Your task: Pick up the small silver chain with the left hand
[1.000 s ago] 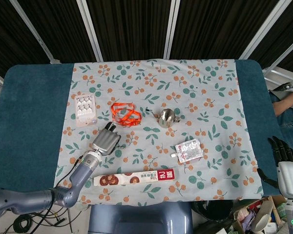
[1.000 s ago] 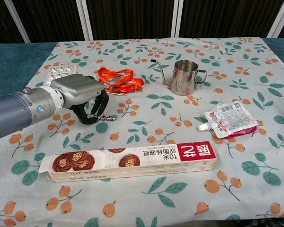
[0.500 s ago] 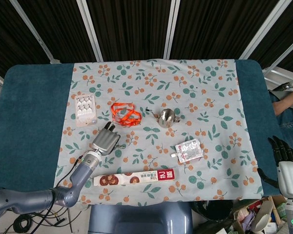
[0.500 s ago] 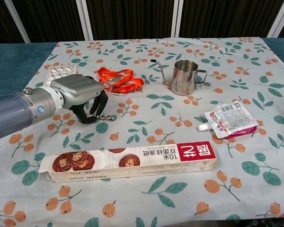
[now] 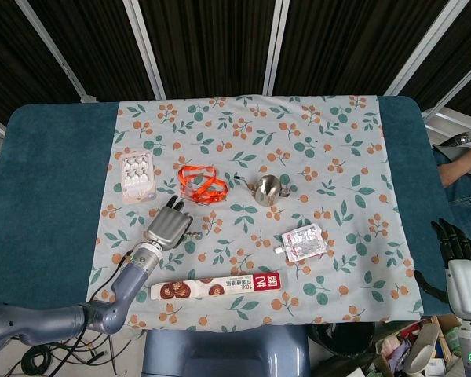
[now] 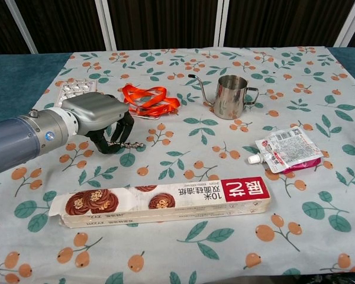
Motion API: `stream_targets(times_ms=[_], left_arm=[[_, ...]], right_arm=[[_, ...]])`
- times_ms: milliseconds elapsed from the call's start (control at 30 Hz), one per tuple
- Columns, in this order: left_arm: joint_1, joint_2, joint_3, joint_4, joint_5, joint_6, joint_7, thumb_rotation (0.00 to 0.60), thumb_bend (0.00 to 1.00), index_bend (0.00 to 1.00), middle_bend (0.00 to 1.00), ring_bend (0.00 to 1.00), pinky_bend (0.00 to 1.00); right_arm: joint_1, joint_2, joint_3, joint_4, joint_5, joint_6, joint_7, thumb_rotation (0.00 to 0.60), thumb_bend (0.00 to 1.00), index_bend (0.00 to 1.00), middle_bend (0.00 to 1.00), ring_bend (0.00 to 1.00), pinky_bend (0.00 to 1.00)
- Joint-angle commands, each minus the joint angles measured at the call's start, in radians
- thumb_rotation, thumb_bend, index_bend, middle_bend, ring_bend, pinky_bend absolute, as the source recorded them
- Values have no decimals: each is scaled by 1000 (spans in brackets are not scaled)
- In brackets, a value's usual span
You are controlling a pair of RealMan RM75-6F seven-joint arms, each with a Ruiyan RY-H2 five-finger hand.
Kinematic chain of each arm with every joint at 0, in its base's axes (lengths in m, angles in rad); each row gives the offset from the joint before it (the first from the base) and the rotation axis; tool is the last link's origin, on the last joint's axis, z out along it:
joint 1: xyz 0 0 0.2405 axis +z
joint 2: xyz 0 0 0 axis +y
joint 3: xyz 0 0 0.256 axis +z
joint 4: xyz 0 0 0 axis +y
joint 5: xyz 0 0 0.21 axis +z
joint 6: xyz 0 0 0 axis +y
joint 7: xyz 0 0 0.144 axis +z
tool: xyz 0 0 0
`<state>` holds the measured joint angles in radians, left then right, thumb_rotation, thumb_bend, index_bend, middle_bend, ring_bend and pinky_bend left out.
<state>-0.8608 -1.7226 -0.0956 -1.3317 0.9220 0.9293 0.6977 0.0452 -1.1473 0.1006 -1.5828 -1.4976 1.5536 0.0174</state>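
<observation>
My left hand (image 6: 100, 121) sits low on the floral surface (image 6: 296, 106), fingers curled down around the small silver chain (image 6: 127, 144), which trails out rightward from under them. It lies just in front of the orange lanyard (image 6: 148, 99). My right hand (image 5: 455, 242) rests off the surface's edge, fingers apart, holding nothing.
</observation>
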Motion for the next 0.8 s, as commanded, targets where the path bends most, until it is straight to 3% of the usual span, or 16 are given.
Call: stream_targets(times_ms=[33, 500, 800], left_arm=[[2, 1, -3, -1, 2, 3, -6, 600, 442, 569, 565, 162, 98], [15, 3, -19, -9, 34, 35, -42, 600, 442, 572, 566, 162, 105], [17, 65, -75, -88, 110, 73, -135, 600, 442, 572, 567, 162, 110]], right_arm=[[0, 0, 0, 0, 0, 1, -1, 600, 148, 42, 39, 73, 150], [-1, -1, 1, -1, 4, 1, -3, 600, 149, 42, 40, 74, 150], [-1, 0, 3, -2, 6, 0, -4, 600, 148, 42, 39, 73, 150]])
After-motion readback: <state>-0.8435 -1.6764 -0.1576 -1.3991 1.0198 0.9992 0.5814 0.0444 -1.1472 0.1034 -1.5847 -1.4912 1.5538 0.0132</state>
